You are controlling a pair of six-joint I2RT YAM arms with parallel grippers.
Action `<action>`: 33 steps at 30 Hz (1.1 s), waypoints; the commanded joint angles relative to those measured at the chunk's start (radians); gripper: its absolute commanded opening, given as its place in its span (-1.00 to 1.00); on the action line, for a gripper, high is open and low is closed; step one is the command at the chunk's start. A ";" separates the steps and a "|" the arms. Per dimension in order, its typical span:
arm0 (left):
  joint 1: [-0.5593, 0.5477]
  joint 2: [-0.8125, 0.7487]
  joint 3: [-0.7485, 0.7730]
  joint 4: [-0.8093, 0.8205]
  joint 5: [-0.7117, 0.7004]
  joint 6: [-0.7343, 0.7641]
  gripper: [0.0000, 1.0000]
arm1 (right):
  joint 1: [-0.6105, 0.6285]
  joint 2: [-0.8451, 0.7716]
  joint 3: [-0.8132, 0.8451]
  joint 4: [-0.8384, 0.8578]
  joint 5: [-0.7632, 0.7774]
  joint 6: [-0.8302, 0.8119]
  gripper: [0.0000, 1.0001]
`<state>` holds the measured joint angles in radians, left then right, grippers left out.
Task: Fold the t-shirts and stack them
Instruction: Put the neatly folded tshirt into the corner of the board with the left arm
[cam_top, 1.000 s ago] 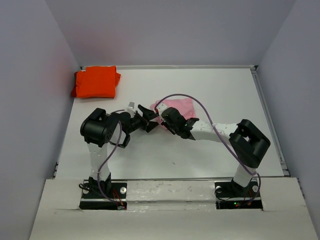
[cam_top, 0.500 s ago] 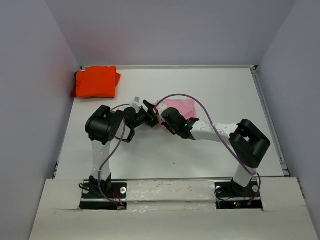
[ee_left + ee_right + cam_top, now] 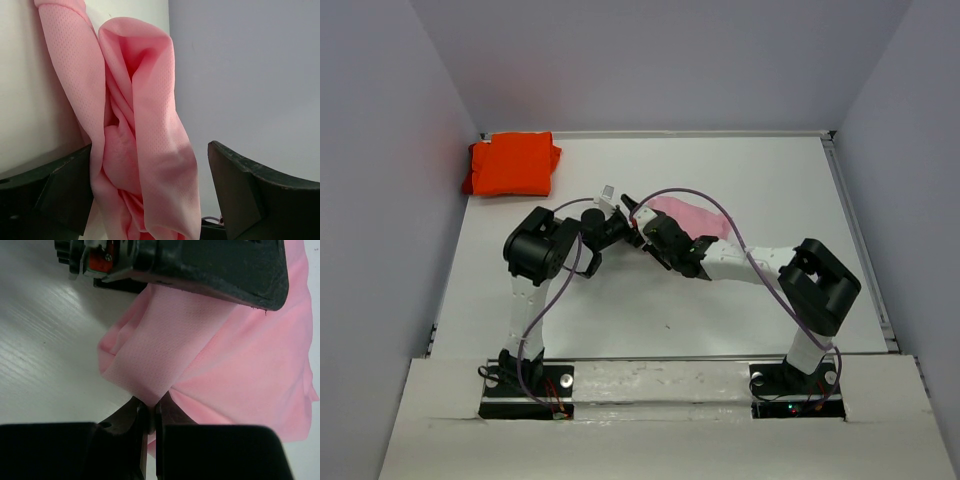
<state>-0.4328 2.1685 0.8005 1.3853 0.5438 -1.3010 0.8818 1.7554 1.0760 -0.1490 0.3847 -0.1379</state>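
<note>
The light pink t-shirt (image 3: 698, 216) lies bunched at the table's middle. My right gripper (image 3: 646, 229) is at its left edge, shut on a fold of the pink cloth (image 3: 150, 365), seen pinched between the jaws (image 3: 150, 414) in the right wrist view. My left gripper (image 3: 626, 222) is right beside it, open. Its two fingers stand wide apart around a hanging bundle of pink cloth (image 3: 145, 125). The cloth touches the left finger (image 3: 55, 192) and is apart from the right one. The bright orange t-shirt (image 3: 512, 165) lies folded at the back left corner.
The white table (image 3: 650, 300) is enclosed by grey walls on the left, back and right. A purple cable (image 3: 720, 215) loops over the right arm above the pink shirt. The left arm's body (image 3: 200, 265) fills the top of the right wrist view.
My left arm has swung back and to the right, up against the pink shirt's left edge. The pink shirt has become narrower and stretched toward the right. The right gripper has stayed shut on it.
</note>
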 commanded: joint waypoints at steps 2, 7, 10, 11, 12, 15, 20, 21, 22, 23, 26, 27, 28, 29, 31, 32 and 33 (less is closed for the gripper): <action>-0.011 0.011 0.029 0.020 -0.001 0.126 0.98 | -0.004 -0.033 -0.007 0.025 -0.009 0.009 -1.00; -0.007 -0.010 0.011 -0.013 0.013 0.206 0.98 | -0.004 -0.030 -0.010 0.023 -0.015 0.020 -1.00; -0.006 0.019 -0.024 0.102 0.013 0.135 0.98 | -0.004 -0.030 -0.011 0.022 -0.013 0.021 -1.00; -0.004 0.020 -0.027 0.103 0.010 0.126 0.98 | -0.004 -0.031 -0.011 0.020 -0.015 0.023 -1.00; -0.004 0.016 -0.038 0.104 0.007 0.129 0.98 | -0.004 -0.033 -0.013 0.019 -0.017 0.026 -1.00; -0.004 -0.019 -0.061 0.066 -0.005 0.160 0.98 | -0.004 -0.045 -0.028 0.020 -0.018 0.038 -1.00; -0.004 -0.174 -0.040 -0.268 -0.074 0.402 0.98 | -0.004 -0.053 -0.054 0.022 -0.024 0.052 -1.00; -0.003 -0.183 -0.041 -0.269 -0.070 0.408 0.98 | -0.004 -0.056 -0.060 0.022 -0.024 0.055 -1.00; -0.001 -0.197 -0.038 -0.275 -0.062 0.410 0.98 | -0.004 -0.057 -0.074 0.022 -0.021 0.066 -1.00; -0.001 -0.203 -0.038 -0.284 -0.061 0.411 0.98 | 0.005 -0.060 -0.080 0.022 -0.023 0.070 -1.00; -0.001 -0.217 -0.047 -0.284 -0.064 0.411 0.98 | 0.005 -0.073 -0.115 0.020 -0.015 0.095 -1.00; -0.003 -0.216 -0.050 -0.284 -0.064 0.410 0.98 | 0.014 -0.080 -0.126 0.017 -0.012 0.109 -1.00; -0.001 -0.211 -0.053 -0.285 -0.062 0.405 0.98 | 0.014 -0.086 -0.137 0.019 -0.009 0.115 -1.00; -0.001 -0.207 -0.058 -0.263 -0.058 0.401 0.98 | 0.014 -0.091 -0.157 0.020 -0.009 0.119 -1.00; -0.003 -0.182 -0.060 -0.237 -0.047 0.390 0.87 | 0.014 -0.096 -0.163 0.019 0.003 0.127 -1.00; -0.001 -0.170 -0.060 -0.218 -0.042 0.379 0.79 | 0.014 -0.097 -0.163 0.020 0.005 0.129 -1.00; -0.003 -0.158 -0.060 -0.203 -0.039 0.368 0.72 | 0.014 -0.100 -0.162 0.019 0.006 0.126 -1.00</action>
<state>-0.4370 2.0003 0.7506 1.1053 0.4911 -0.9386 0.8852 1.6947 0.9203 -0.1482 0.3706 -0.0429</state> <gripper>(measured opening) 0.879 0.078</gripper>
